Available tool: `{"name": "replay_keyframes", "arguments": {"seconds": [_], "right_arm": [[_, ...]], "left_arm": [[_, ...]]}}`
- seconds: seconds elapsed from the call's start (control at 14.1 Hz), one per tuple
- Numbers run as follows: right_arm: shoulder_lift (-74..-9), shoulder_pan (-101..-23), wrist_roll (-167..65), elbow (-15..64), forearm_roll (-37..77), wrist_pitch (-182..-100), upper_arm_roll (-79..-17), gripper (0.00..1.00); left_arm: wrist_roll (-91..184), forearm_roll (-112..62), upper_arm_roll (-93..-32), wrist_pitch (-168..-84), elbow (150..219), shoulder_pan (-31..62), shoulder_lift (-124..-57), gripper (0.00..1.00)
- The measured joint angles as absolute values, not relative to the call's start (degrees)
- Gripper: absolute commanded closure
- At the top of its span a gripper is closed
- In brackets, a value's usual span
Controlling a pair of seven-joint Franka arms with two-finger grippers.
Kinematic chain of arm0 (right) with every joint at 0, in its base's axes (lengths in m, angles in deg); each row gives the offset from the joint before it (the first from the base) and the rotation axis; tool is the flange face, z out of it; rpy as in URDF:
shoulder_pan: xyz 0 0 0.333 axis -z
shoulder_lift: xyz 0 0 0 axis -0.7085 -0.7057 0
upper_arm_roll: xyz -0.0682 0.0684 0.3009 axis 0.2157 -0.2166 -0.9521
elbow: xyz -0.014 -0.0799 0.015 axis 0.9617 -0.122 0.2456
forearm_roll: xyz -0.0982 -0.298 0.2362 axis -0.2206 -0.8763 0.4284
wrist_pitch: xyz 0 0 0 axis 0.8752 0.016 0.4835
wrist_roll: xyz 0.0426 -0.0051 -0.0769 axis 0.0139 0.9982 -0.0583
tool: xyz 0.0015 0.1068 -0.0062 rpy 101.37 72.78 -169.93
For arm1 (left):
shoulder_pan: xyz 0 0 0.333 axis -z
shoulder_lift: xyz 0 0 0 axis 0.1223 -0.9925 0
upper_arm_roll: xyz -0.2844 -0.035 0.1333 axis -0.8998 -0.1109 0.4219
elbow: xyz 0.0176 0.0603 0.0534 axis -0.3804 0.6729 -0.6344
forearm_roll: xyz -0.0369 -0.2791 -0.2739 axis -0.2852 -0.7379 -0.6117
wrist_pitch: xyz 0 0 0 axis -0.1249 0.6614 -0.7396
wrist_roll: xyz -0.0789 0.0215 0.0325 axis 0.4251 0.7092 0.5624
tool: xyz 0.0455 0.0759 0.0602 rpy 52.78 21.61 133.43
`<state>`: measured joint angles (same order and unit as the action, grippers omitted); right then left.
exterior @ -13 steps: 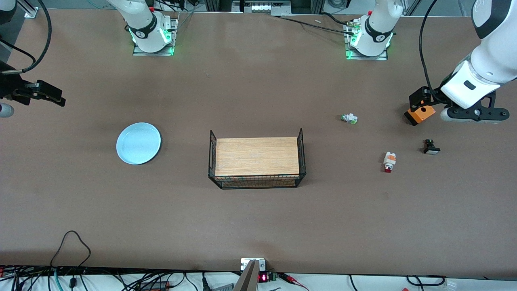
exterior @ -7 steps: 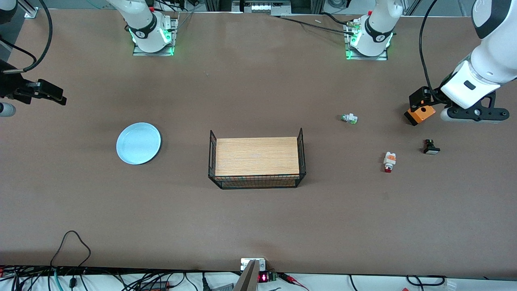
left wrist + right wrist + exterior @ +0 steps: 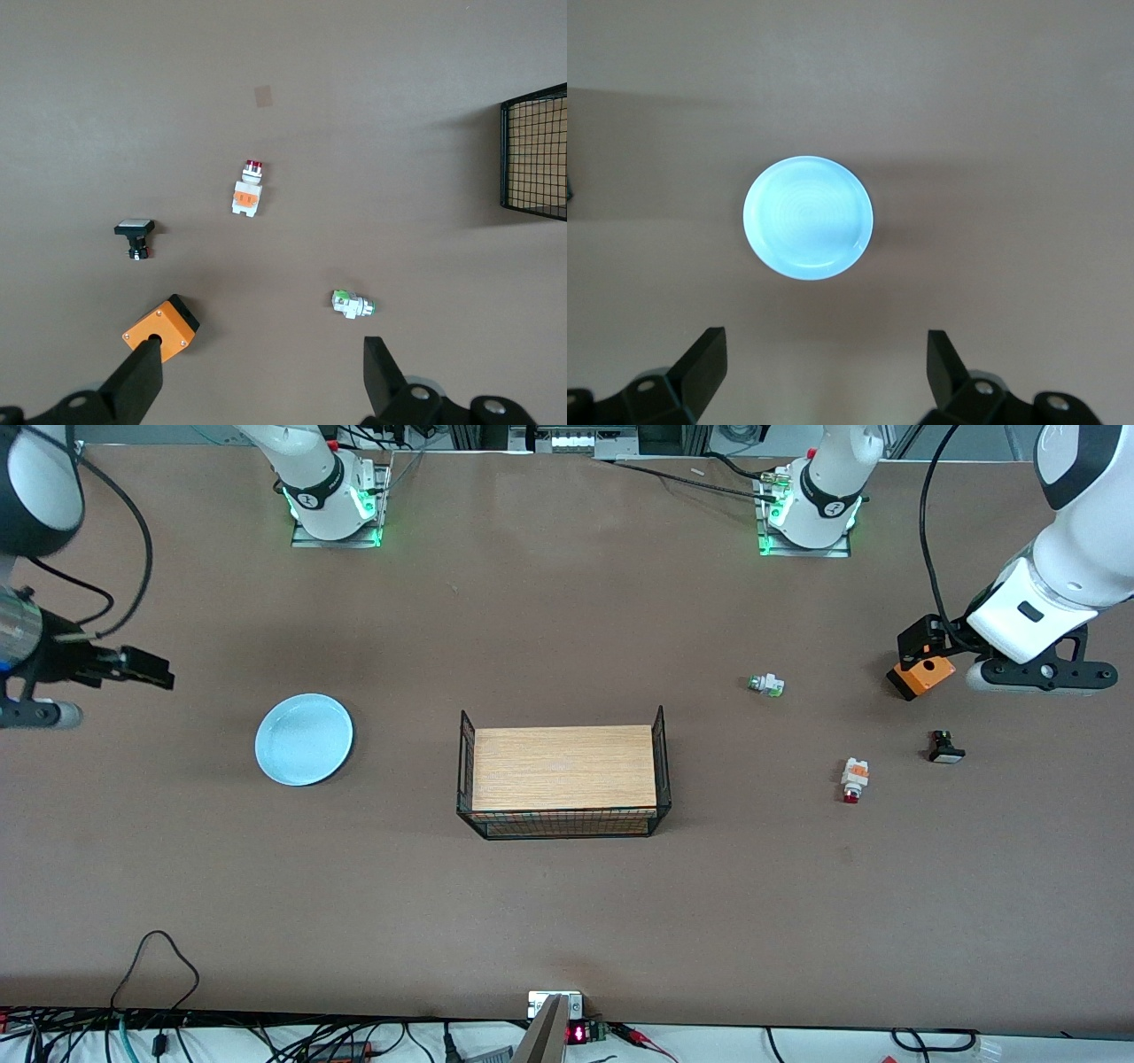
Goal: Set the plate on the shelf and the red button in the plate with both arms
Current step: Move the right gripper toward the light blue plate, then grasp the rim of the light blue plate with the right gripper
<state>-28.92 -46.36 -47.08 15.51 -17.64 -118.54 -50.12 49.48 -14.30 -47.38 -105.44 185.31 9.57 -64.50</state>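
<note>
The pale blue plate [image 3: 304,740] lies flat on the table toward the right arm's end and shows in the right wrist view [image 3: 808,218]. My right gripper [image 3: 146,669] is open and empty over the bare table beside the plate [image 3: 824,341]. The red button [image 3: 853,779] lies on its side toward the left arm's end and shows in the left wrist view [image 3: 247,189]. My left gripper [image 3: 912,651] is open and empty [image 3: 261,354], above the table by an orange box, apart from the red button.
A wire basket with a wooden board [image 3: 563,775] stands mid-table; its corner shows in the left wrist view [image 3: 535,150]. Near the red button lie a green-tipped white button [image 3: 766,685], a black button with white cap [image 3: 945,748] and an orange box [image 3: 921,676].
My right arm has swung in toward the plate, its gripper now closer to it. The left arm and all objects have not moved.
</note>
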Motion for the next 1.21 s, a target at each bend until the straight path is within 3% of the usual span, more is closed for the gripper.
{"name": "replay_keyframes", "arguments": {"seconds": [0.64,0.99,1.21], "right_arm": [[-42.1,-46.36,-47.07,19.35,-21.49,-131.12,-50.0,0.0],[-42.18,-44.11,-47.13,35.51,-22.83,-151.24,-49.72,0.0],[-42.02,-42.86,-47.39,42.24,-22.84,-158.33,-49.71,0.03]], "left_arm": [[49.48,-14.3,-47.38,-105.4,185.29,9.57,-64.5,0.0],[49.48,-14.3,-47.38,-105.4,185.28,9.57,-64.5,0.0],[49.48,-14.3,-47.38,-105.39,185.28,9.57,-64.5,0.0]]}}
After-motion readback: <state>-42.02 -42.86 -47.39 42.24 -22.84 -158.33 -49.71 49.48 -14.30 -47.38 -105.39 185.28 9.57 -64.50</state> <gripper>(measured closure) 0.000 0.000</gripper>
